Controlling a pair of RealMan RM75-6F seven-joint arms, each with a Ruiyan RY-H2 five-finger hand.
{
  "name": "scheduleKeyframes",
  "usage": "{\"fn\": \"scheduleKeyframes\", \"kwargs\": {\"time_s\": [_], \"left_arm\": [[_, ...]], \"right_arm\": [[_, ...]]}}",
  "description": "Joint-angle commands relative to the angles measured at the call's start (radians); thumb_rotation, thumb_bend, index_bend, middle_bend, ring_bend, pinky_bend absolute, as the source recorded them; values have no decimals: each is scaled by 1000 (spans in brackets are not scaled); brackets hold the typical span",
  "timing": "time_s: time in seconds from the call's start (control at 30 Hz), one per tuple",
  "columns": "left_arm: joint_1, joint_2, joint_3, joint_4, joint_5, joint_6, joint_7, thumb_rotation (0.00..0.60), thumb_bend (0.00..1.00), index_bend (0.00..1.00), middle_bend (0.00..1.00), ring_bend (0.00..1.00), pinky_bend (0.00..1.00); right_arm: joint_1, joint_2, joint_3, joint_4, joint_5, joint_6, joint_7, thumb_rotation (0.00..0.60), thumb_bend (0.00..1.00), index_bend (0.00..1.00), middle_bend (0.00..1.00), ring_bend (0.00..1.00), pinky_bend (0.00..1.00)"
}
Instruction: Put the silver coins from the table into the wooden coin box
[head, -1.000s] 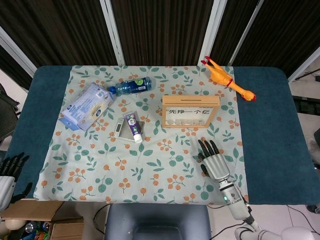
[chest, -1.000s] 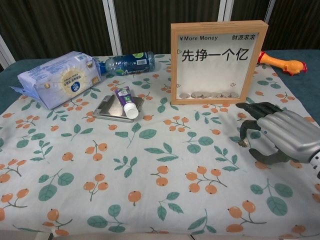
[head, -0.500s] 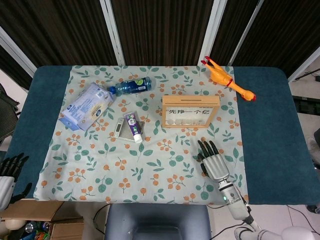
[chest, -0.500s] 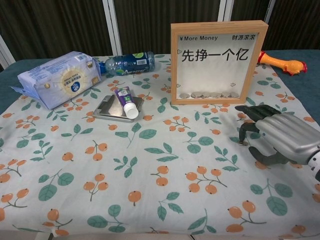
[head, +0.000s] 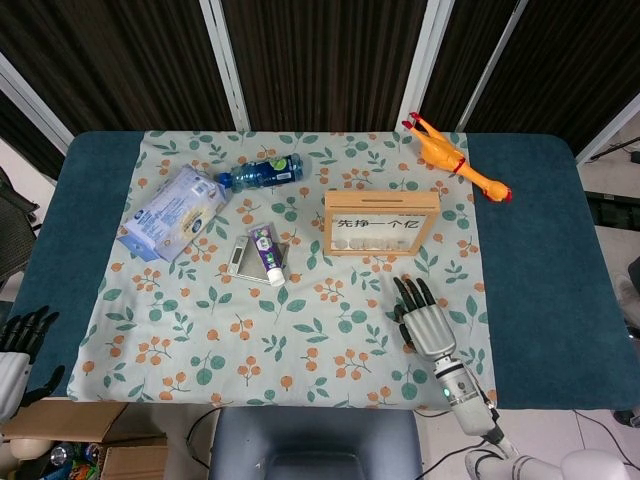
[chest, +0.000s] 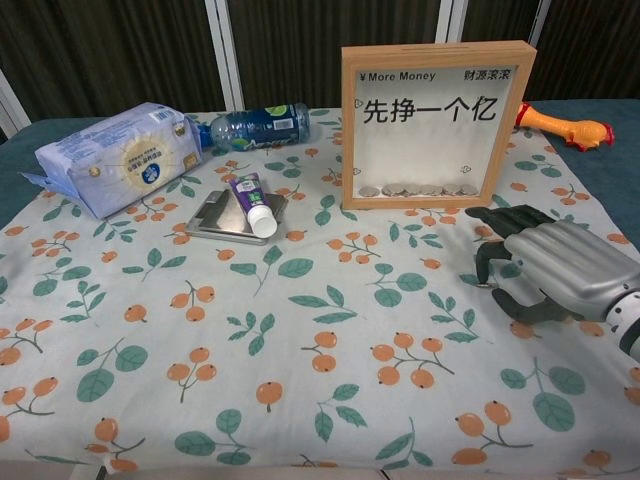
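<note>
Right hand (chest: 555, 272) is sitting palm-down on the floral tablecloth (chest: 300, 330), just in front of and slightly right of the wooden coin box (chest: 436, 122). Fingers (chest: 497, 262) are curling down with tips touching the cloth. A small silver coin is right at the index fingertip, against the cloth. In the head view the same hand (head: 428, 322) is lying below the box (head: 381, 222), fingers pointing toward it, not touching it.

Left hand (head: 18, 345) is hanging off the table's near-left corner, fingers apart, gripping nothing, well away from everything.

Coin box is standing upright mid-table, right of centre. A row of silver coins (chest: 418, 188) is lying along its bottom behind the clear front. Loose coins on the cloth: can't make any others out.

Rest of the table, going outward:
- toothpaste tube (chest: 251, 204) is lying on a flat metal plate (chest: 215, 217), left of the box
- water bottle (chest: 258, 126) is lying on its side further back
- blue-white packet (chest: 112, 157) is lying at far left, just beside the bottle's cap end
- rubber chicken toy (head: 456, 160) is lying behind the box on the right, across the cloth's edge
</note>
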Motion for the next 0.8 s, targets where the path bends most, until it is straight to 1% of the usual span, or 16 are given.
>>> {"fn": "scheduleKeyframes", "kwargs": {"time_s": [0.03, 0.2, 0.4, 0.67, 0.8], "left_arm": [[-1, -1, 0, 1, 0, -1, 0, 600, 364, 0, 0, 0, 0], [-2, -3, 1, 4, -1, -7, -1, 600, 365, 0, 0, 0, 0], [-3, -8, 3, 9, 2, -7, -5, 600, 364, 0, 0, 0, 0], [-5, -7, 2, 7, 5, -4, -3, 600, 361, 0, 0, 0, 0], [-4, -5, 4, 5, 6, -4, 0, 600, 361, 0, 0, 0, 0]], "right_arm": [[2, -1, 2, 1, 2, -2, -3, 600, 346, 603, 54, 0, 0], [8, -3, 8, 6, 2, -1, -5, 600, 345, 622, 57, 0, 0], [8, -3, 4, 20, -15, 26, -3, 600, 346, 640, 70, 0, 0], [15, -5, 4, 28, -22, 33, 7, 600, 346, 599, 80, 0, 0], [18, -9, 5, 32, -24, 36, 7, 600, 346, 605, 91, 0, 0]]}}
